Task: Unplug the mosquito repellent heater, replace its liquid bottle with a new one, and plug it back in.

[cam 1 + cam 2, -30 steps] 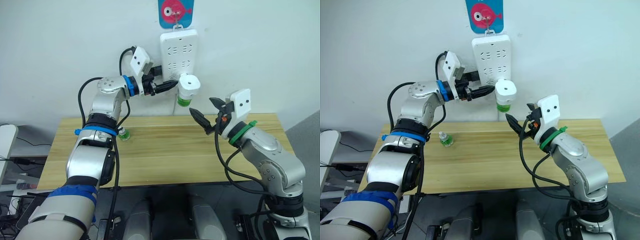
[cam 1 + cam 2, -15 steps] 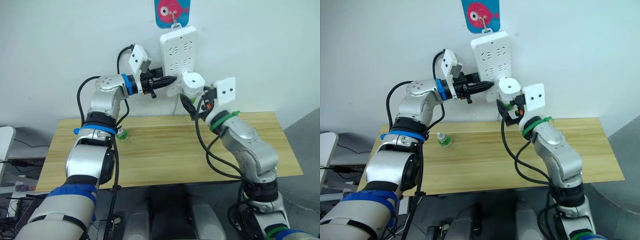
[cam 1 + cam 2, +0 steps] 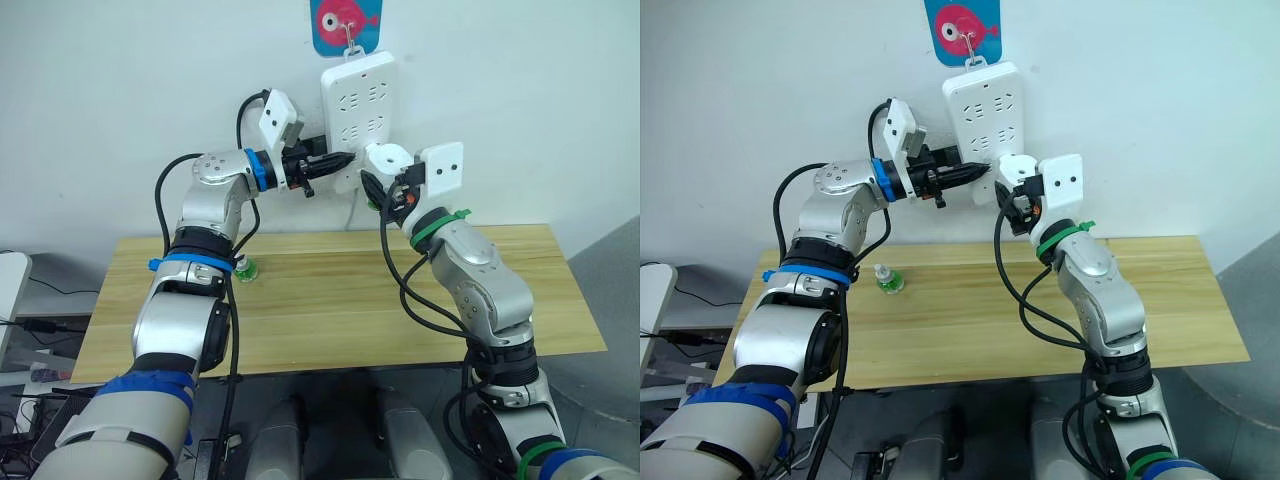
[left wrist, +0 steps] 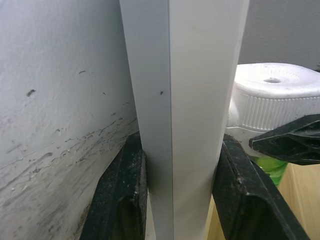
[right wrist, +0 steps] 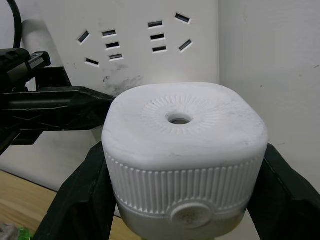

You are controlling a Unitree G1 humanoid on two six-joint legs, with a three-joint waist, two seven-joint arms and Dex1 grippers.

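Bracing the power strip [image 3: 357, 100] edge with our left pincer [image 4: 175, 200], our right pincer [image 5: 182, 200] grips the heater [image 5: 185, 145], not yet unplugged. Bottle swap and replugging remain; a spare bottle [image 3: 888, 281] waits on the desk [image 3: 970, 330].

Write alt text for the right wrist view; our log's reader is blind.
The right gripper has its two black fingers around the white heater, which is plugged into the wall power strip. The left gripper reaches in beside it.

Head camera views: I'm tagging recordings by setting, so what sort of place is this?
Probably a lab or test room, not a lived-in home: a bare wooden table against a plain white wall, a hanging power strip, loose cables on the floor.
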